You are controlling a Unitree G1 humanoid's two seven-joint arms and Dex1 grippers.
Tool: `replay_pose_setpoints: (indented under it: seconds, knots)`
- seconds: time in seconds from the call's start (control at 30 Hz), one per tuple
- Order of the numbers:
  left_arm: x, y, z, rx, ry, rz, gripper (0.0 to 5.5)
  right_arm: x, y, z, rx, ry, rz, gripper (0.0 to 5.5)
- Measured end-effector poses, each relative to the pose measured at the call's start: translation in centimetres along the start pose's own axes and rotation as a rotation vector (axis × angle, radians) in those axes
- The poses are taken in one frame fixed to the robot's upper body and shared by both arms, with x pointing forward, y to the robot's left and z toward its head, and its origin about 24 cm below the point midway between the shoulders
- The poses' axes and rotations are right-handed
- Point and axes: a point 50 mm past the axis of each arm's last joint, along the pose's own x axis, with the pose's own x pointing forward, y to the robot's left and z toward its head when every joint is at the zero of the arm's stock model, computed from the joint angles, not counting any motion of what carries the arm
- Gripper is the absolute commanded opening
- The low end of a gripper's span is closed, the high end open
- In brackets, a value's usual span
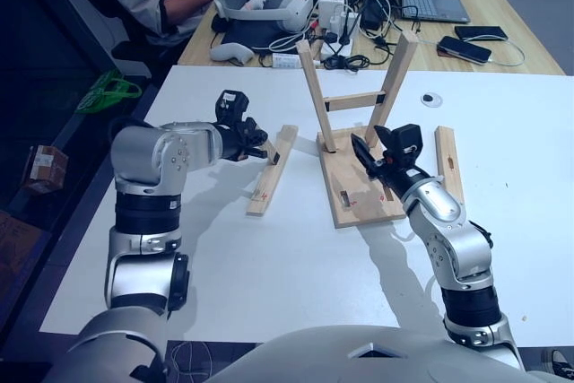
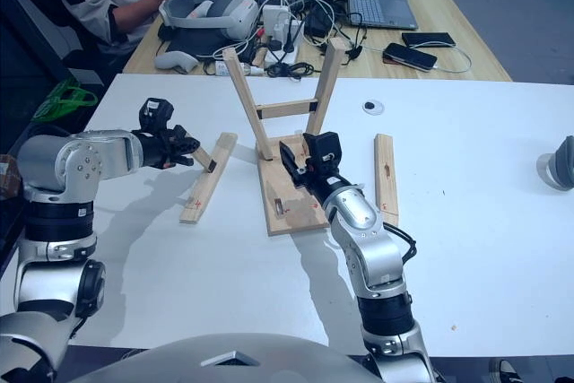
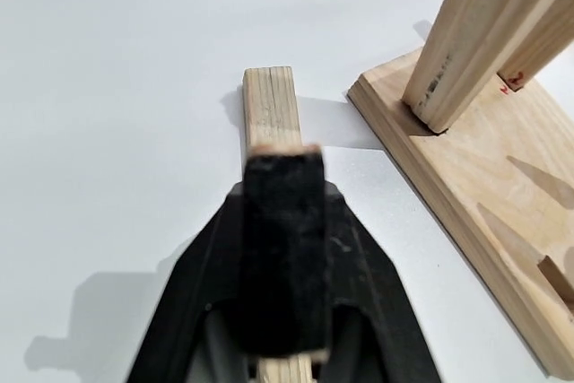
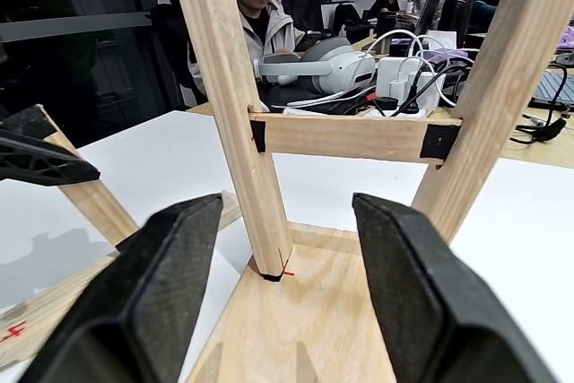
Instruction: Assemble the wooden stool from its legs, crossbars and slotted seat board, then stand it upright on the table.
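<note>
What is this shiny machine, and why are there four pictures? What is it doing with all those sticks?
It is a robot with two arms, and each arm ends in two black fingers for pinching things. Two pictures come from cameras in its head, looking down over a white table. The other two come from small cameras on its wrists, so they see the fingers up close.

On the table lies a flat seat board with two legs standing up from it, joined by a crossbar. It is a wooden stool, half built and upside down.

The left fingers are pinched on a short crossbar, held over a loose leg that lies on the table. The right fingers are open above the board and hold nothing. A second leg lies on the table to the right.
</note>
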Motion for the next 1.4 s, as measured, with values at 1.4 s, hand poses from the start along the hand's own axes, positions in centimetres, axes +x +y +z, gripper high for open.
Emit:
replay_pose_setpoints:
  seconds: [1.4]
  knots:
    - [-0.9,0.2,-0.1,0.272,0.235,-0.143,0.41,0.4,0.5,0.1,-0.044,0.024,0.093,2.7]
